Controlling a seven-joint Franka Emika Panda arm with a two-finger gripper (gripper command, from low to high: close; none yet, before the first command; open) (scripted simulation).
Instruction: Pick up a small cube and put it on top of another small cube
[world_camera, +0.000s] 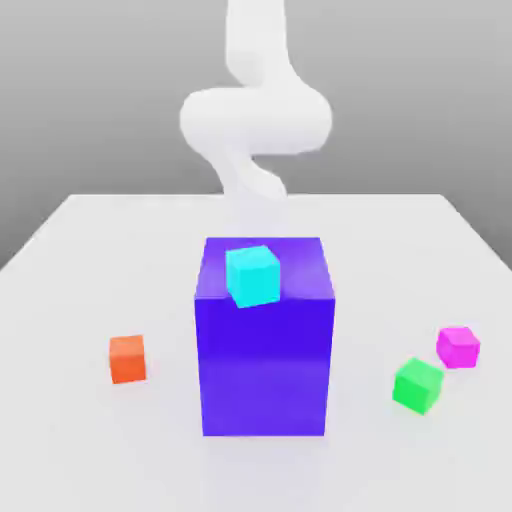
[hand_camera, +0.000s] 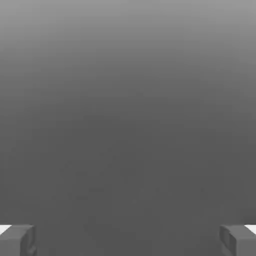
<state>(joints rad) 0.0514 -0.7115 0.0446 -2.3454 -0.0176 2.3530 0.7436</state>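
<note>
The small magenta-pink cube (world_camera: 458, 347) rests on the white table (world_camera: 100, 260) at the exterior view's right. A green cube (world_camera: 417, 385) lies just in front of it, a little to its left. An orange cube (world_camera: 127, 358) sits at the exterior view's left. On top of the tall blue-purple block (world_camera: 264, 360) in the middle stands a cyan cube (world_camera: 252, 275). The white arm (world_camera: 255, 120) rises behind the block, far from the small cubes. In the hand view my gripper (hand_camera: 128, 240) is open, its fingertips (hand_camera: 17, 240) wide apart with only grey backdrop between them.
The blue-purple block stands between the arm and the table's front. Bare table surface lies around each small cube and along the front edge.
</note>
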